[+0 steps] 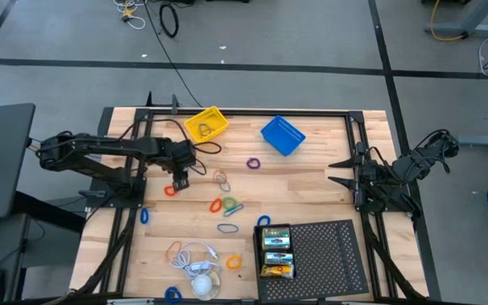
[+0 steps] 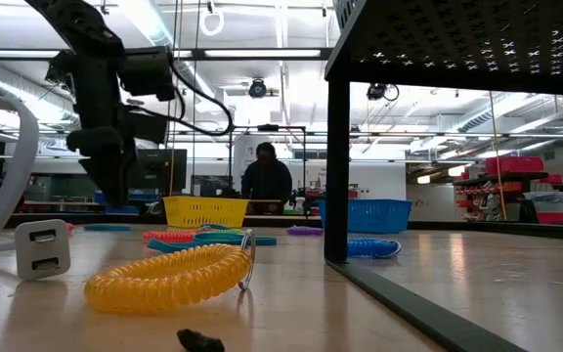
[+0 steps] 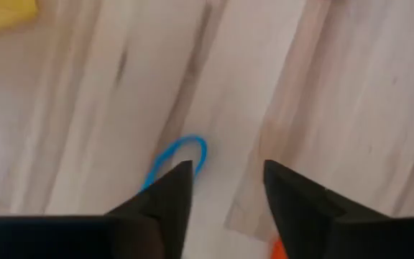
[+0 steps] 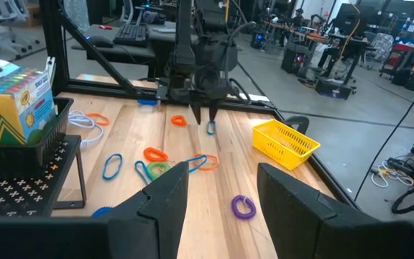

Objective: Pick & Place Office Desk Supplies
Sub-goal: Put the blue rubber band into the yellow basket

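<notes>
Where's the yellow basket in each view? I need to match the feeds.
High view: yellow basket at the table's top edge, left of the blue basket.
Low view: mid-background, left of the blue basket.
Left wrist view: only a yellow corner, likely it.
Right wrist view: near the table's edge.
Shared landmark: left end effector, hovering nearby.

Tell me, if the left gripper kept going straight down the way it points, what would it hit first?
Most likely the blue loop lying on the wooden table. The left gripper points down with its fingers apart, and the loop sits just beyond one fingertip; depth is hard to judge.
</notes>
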Robot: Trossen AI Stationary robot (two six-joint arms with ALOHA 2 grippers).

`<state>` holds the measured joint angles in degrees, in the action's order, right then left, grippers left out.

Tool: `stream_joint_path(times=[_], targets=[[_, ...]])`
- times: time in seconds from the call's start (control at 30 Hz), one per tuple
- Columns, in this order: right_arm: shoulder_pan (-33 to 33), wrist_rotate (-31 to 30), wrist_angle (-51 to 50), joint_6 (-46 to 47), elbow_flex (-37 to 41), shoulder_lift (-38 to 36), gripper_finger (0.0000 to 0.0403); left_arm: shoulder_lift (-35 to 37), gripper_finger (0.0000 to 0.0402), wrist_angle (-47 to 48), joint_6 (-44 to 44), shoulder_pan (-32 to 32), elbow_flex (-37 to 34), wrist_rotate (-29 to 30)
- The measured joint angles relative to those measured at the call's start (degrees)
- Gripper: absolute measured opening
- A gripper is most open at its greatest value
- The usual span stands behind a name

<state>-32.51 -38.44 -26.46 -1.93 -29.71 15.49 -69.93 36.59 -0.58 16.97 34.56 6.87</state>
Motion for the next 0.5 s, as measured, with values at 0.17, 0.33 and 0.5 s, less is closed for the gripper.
stream_joint_path(times=[0.17, 0.33, 0.5], targets=[[0.01, 0.01, 0.00, 0.05, 0.01, 0.00, 0.0176, -0.25, 0.0223, -1.64, 0.98, 0.00, -1.34, 1.33], [0.01, 0.02, 0.00, -0.44, 0.01, 0.00, 0.0176, -2.44, 0.0221, -1.93, -0.11, 0.02, -1.31, 3.84], [0.02, 0.02, 0.00, -0.44, 0.02, 0.00, 0.0176, -6.53, 0.0213, -1.83, -1.35, 0.00, -1.31, 3.41]])
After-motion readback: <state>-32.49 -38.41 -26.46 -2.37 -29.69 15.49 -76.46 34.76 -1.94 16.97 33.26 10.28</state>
